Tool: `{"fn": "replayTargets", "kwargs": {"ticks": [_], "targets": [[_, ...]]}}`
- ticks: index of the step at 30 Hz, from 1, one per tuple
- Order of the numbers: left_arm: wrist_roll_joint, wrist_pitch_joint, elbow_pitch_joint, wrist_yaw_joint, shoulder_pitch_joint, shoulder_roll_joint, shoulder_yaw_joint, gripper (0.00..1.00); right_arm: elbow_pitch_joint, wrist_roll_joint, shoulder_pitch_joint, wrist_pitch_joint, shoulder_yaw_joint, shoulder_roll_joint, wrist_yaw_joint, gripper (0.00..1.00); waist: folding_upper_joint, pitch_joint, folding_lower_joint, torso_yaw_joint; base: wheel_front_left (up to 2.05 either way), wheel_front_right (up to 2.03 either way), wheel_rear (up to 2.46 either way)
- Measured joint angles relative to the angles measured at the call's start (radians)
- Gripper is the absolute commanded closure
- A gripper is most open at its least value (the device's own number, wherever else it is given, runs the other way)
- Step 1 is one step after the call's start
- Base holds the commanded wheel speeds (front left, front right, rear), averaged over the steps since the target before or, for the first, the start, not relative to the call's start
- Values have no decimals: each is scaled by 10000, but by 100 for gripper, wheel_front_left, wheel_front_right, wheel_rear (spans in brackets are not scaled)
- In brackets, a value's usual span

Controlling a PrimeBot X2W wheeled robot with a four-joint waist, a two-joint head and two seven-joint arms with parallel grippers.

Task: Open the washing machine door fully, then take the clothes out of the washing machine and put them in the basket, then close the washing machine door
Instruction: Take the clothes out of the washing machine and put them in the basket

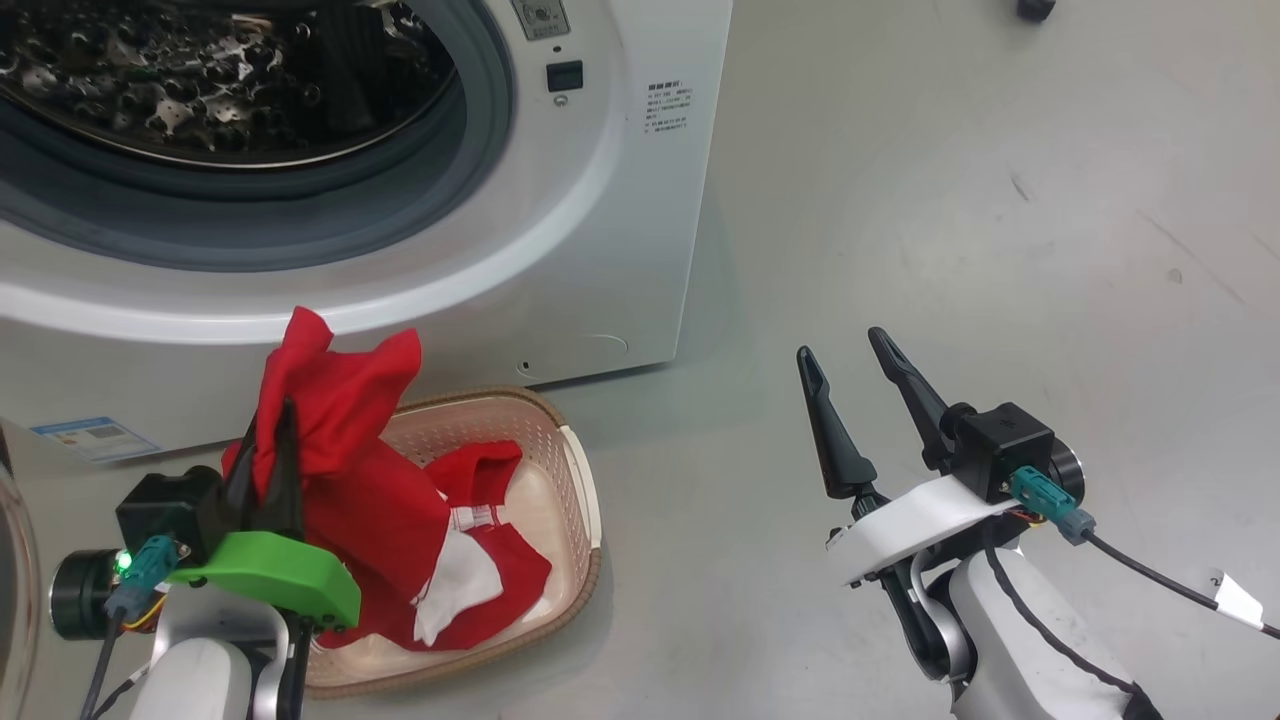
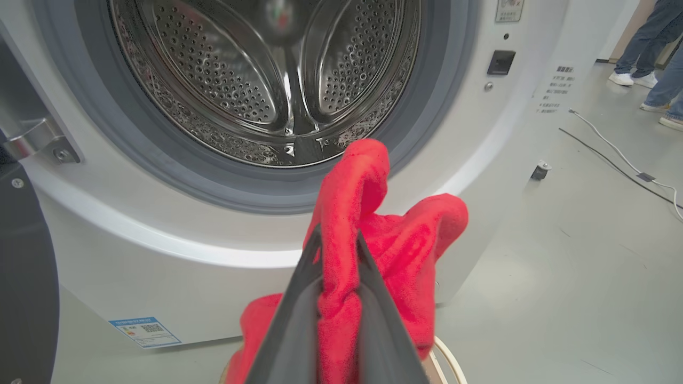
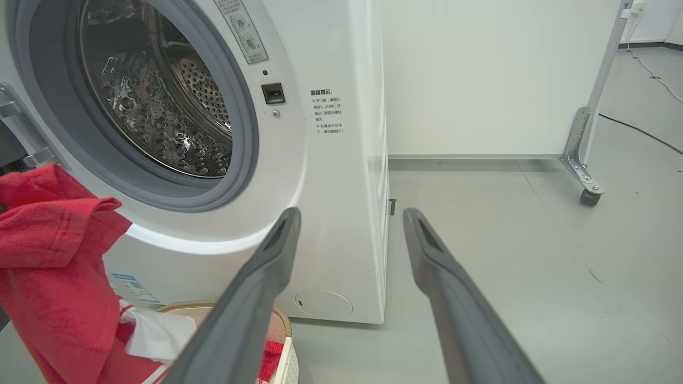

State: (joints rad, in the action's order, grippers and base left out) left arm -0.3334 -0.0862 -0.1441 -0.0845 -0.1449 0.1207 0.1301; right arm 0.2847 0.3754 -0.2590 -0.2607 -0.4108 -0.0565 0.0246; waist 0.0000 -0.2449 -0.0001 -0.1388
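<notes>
Pinching a fold of bright red soft fabric garment (image 1: pixel 340 420) with white bands, lower left of head frame: left gripper (image 1: pixel 280 430), two long dark fingers pressed together on the cloth, green wrist cover below.
Upper part of garment raised above the fingertips; lower part draped down into cream perforated plastic rectangular basket (image 1: pixel 580 470) with brown woven-look rim.
Basket set on grey floor (image 1: pixel 900 200), just in front of big white front-loading washing machine (image 1: pixel 620 200).
Round grey-gasketed drum mouth at upper left of head frame, uncovered, perforated steel drum (image 2: pixel 277 69) inside.
Glossy black rim of large round door (image 2: pixel 24 277) swung aside, left edge of left wrist frame, beside metal hinge (image 2: pixel 37 141).
Small blue sticker (image 1: pixel 95 437) on machine's lower front, left centre of head frame.
Right gripper (image 1: pixel 842 347), lower right of head frame: fingers spread wide, gripping nothing, over bare floor, well apart from basket.
Jeans-clad legs and white shoes of persons (image 2: pixel 648 48), upper right corner of left wrist frame.
</notes>
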Motion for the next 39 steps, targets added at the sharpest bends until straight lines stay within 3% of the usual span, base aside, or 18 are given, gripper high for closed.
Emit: {"fn": "replayTargets", "kwargs": {"ticks": [15, 26, 39], "targets": [[-242, 63, -2161, 19, -111, -2, -205, 100, -437, -6, -609, 0, -134, -2, 4, 0, 0, -1261, 0, -257, 0, 0, 0], [-8, 71, -3289, 362, -1755, 253, 29, 100, -784, -25, -1257, 0, -203, -4, 15, 0, 0, -2427, 1, -449, 0, 0, 0], [-303, 240, -5442, 558, -3269, 151, -136, 100, -1057, -21, -2106, 0, -272, -4, 44, 0, 0, -4009, 1, -709, 0, 0, 0]]}}
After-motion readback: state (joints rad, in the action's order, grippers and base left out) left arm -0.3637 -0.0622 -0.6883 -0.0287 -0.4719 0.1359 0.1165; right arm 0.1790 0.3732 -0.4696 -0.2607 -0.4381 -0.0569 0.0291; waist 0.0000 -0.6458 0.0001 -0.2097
